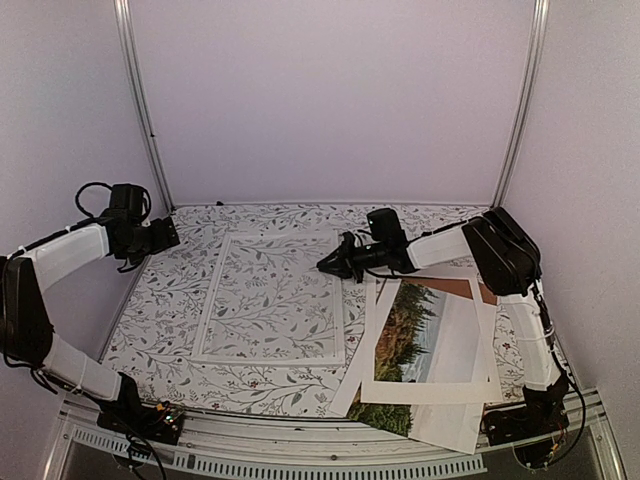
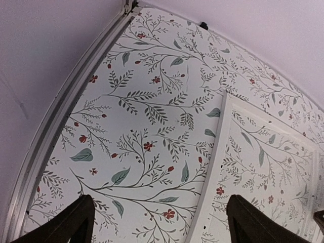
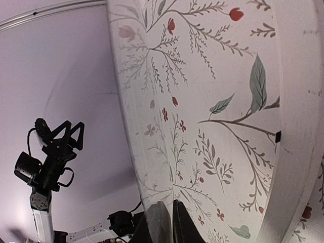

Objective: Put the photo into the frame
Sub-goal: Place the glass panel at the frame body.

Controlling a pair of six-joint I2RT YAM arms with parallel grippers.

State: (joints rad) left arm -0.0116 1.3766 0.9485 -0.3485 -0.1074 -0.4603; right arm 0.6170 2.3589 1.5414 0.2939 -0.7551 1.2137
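White-bordered, the frame [image 1: 270, 300] lies flat on the floral desk [image 1: 160, 320], with its long axis running 12 to 6 in the overhead view. The photo [image 1: 405, 335] sits just beside it at 3 o'clock, partly under a white mat [image 1: 430, 392] and tilted slightly toward 1. The right tool [image 1: 335, 265] is narrow, with nothing seen between its fingers. It hangs at the frame's far right corner, with the photo at its 5 o'clock. The left tool [image 2: 159, 223] is wide and well apart at 9, so the right arm is nearer.
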